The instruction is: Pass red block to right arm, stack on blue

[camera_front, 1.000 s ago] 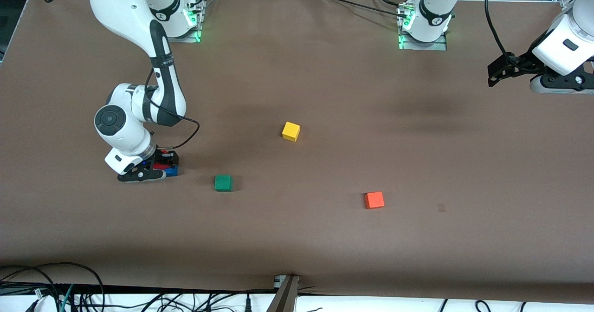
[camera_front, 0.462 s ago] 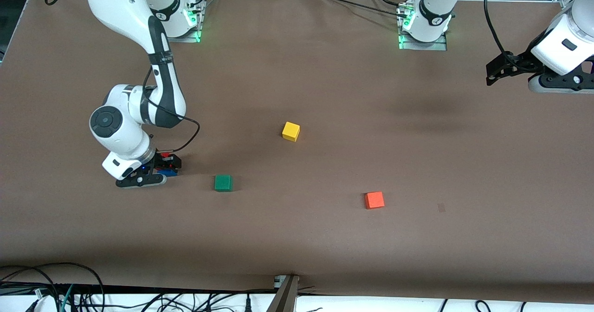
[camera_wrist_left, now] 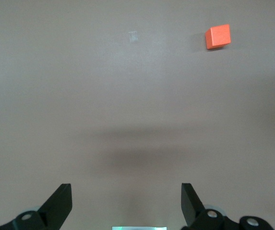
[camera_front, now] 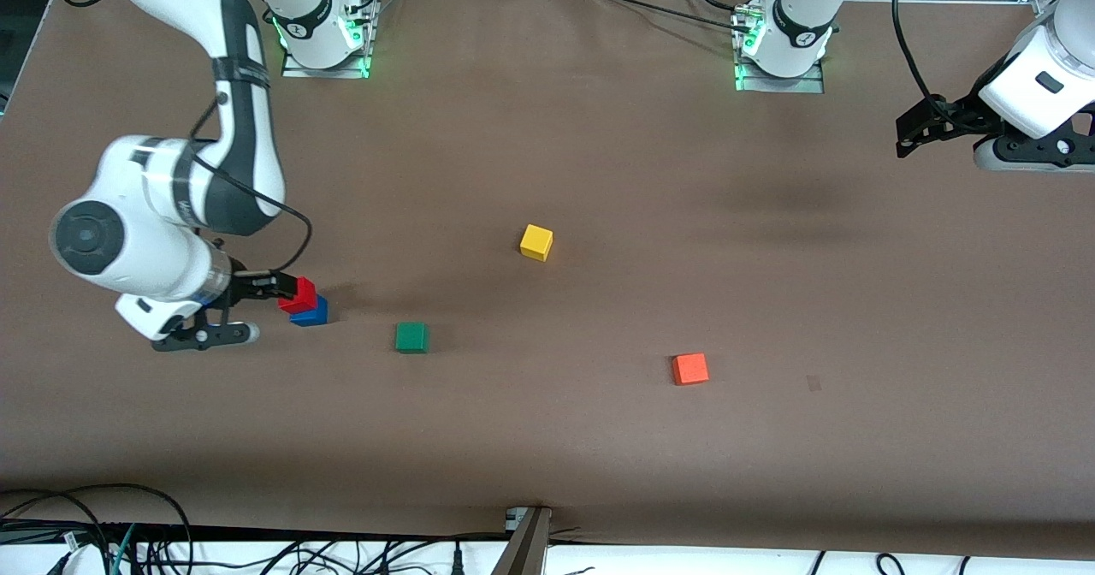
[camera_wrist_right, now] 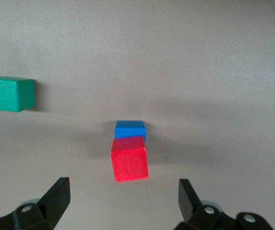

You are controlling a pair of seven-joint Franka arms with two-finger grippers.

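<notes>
The red block (camera_front: 298, 293) is sitting on the blue cube (camera_front: 311, 312); the right gripper (camera_front: 224, 308), beside it, is gaping wide and empty. The left gripper (camera_wrist_left: 126, 203) is waiting spread open, holding nothing. No writing is legible.

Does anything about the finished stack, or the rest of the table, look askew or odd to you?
Slightly. The red block sits on the blue cube but twisted and offset, so their edges do not line up. The right gripper is open and clear of it; the left gripper waits open.

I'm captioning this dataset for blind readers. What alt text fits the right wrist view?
A red block sits on a blue cube, between the open right gripper's fingertips and clear of them. A green cube rests apart on the brown table.
</notes>
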